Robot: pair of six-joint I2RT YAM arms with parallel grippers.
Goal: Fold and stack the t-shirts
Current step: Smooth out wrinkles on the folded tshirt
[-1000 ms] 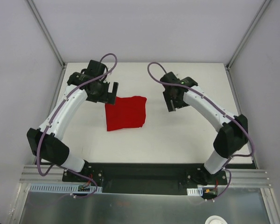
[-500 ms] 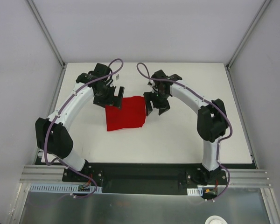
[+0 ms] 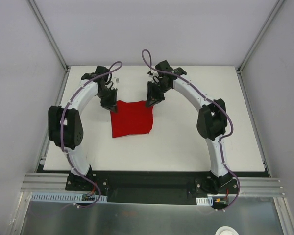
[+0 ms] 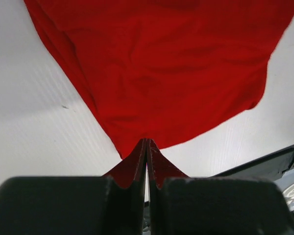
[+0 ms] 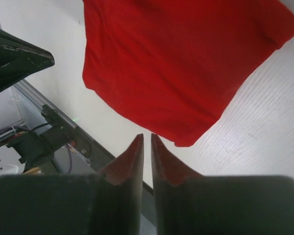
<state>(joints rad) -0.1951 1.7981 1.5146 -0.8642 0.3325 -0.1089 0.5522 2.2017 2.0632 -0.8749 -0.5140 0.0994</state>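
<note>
The red t-shirt [image 3: 132, 119] lies folded into a rough square on the white table [image 3: 196, 142]. My left gripper [image 3: 110, 104] is down at its far left corner. In the left wrist view the jaws of the left gripper [image 4: 147, 141] are pressed together, with their tips on the corner edge of the t-shirt [image 4: 176, 73]. My right gripper [image 3: 150, 102] is at the far right corner. Its jaws [image 5: 146, 136] leave only a thin slit with nothing seen in it, tips just off the edge of the t-shirt [image 5: 176, 63].
Grey walls with metal posts close the table in at the back and sides. The black base bar [image 3: 152, 182] and metal rail run along the near edge. Both arms arch over the table's left and right parts. A black part of the left arm [image 5: 14, 61] shows beside the right gripper.
Both arms have swung inward and down onto the shirt's far corners. Both grippers, wide open before, have closed. The shirt has stayed in place.
</note>
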